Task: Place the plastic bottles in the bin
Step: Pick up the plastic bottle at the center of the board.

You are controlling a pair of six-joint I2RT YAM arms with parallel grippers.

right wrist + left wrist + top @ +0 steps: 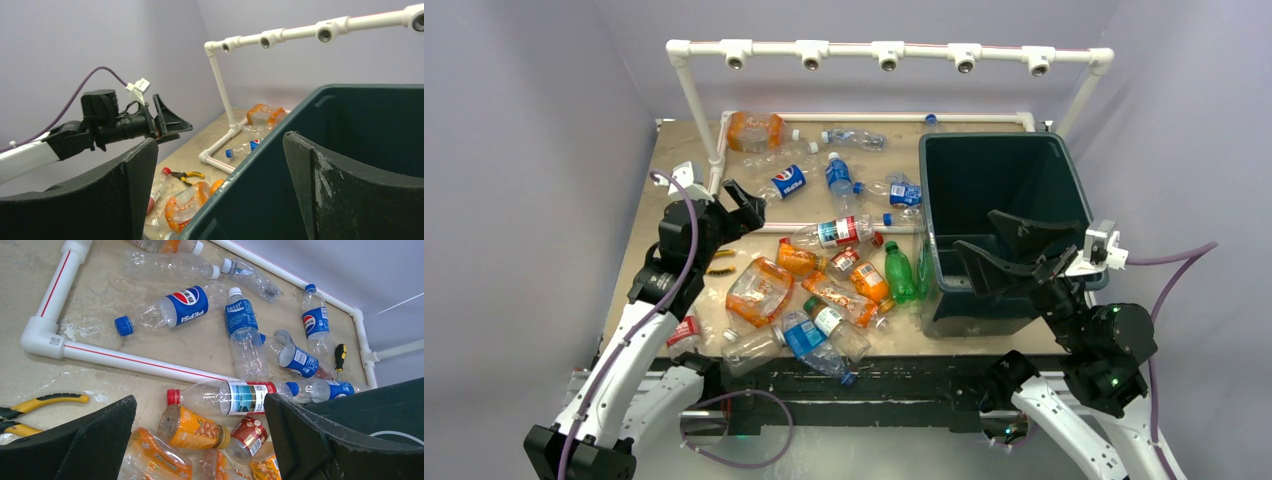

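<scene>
Several plastic bottles lie on the table left of the bin [994,138]: a Pepsi bottle [786,182], a clear red-capped one [836,232], a green one [900,272] and crushed orange ones [759,290]. My left gripper [744,205] hovers open above the table's left side. In the left wrist view my left gripper [200,400] frames the red-capped bottle [235,397] and an orange bottle [192,429] far below, holding nothing. My right gripper [976,230] hangs open and empty over the bin's near left corner. In the right wrist view my right gripper [220,140] straddles the bin's rim [310,95].
A white pipe frame [884,50] stands over the back, and a pipe [135,362] runs across the tabletop among the bottles. Yellow-handled pliers [40,402] lie at the left. A yellow-and-black screwdriver [340,357] rests near the bin's far corner.
</scene>
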